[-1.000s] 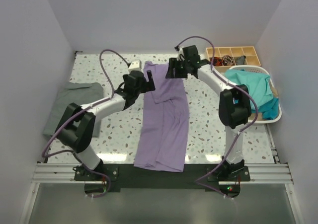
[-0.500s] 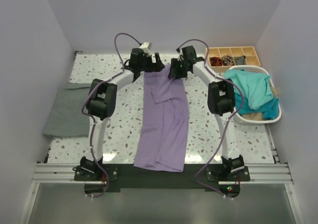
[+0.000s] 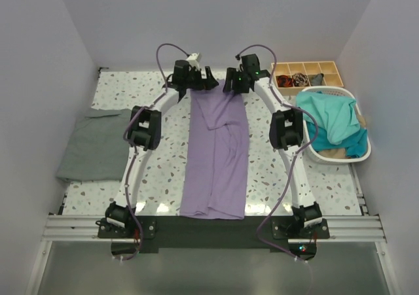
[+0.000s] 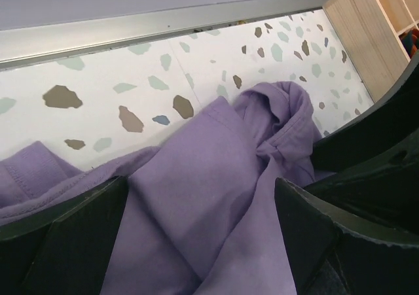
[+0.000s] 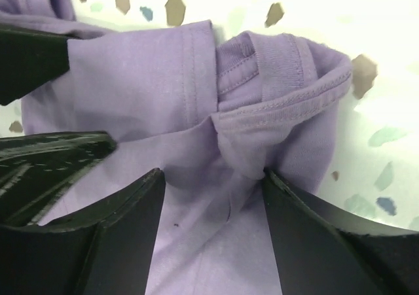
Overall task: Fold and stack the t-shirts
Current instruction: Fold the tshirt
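A lavender t-shirt (image 3: 217, 157) lies as a long narrow strip down the middle of the table, from the near edge to the back. Both grippers are at its far end. My left gripper (image 3: 204, 84) is open, its wide jaws straddling the lavender cloth (image 4: 196, 197) without pinching it. My right gripper (image 3: 230, 86) is also open over the bunched collar and sleeve hem (image 5: 275, 92); a fold of cloth touches its right finger (image 5: 327, 242). A grey t-shirt (image 3: 97, 144) lies flat at the left. Teal t-shirts (image 3: 330, 118) are heaped in the basket.
The white plastic basket (image 3: 365, 148) stands at the right edge, with a wooden compartment tray (image 3: 308, 67) behind it; the tray's side (image 4: 357, 33) shows in the left wrist view. A metal rail (image 4: 163, 30) runs along the back wall just beyond the shirt.
The left arm swung from the shirt's left side to its far end. Both arms stretched farther back, and the shirt now lies straighter. The right jaws have widened.
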`<state>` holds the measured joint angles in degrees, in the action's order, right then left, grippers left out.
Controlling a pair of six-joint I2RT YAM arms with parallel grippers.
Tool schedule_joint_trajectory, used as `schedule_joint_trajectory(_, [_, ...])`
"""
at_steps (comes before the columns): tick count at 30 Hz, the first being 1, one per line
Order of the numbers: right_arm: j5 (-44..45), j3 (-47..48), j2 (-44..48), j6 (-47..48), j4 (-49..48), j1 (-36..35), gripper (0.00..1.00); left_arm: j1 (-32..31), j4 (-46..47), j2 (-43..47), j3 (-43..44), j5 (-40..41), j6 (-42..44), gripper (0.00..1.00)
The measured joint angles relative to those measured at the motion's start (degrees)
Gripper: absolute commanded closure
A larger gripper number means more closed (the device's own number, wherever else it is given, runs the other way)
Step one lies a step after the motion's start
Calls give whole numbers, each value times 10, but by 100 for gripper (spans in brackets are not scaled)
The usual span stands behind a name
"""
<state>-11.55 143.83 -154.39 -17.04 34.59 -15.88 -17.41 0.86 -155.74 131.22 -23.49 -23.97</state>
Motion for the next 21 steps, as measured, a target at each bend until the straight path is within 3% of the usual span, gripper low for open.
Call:
schedule_joint_trajectory(10, [-26, 24, -23, -6, -45, 29, 25, 33, 23, -5, 2, -14, 7, 0])
schedule_joint_trajectory(16, [-91, 20, -26, -14, -90, 51, 24, 35, 47, -6, 2, -14, 11, 0])
schedule_joint_trajectory(21, [-127, -80, 40, -18, -133, 59, 24, 35, 72, 32, -52, -7, 21, 0])
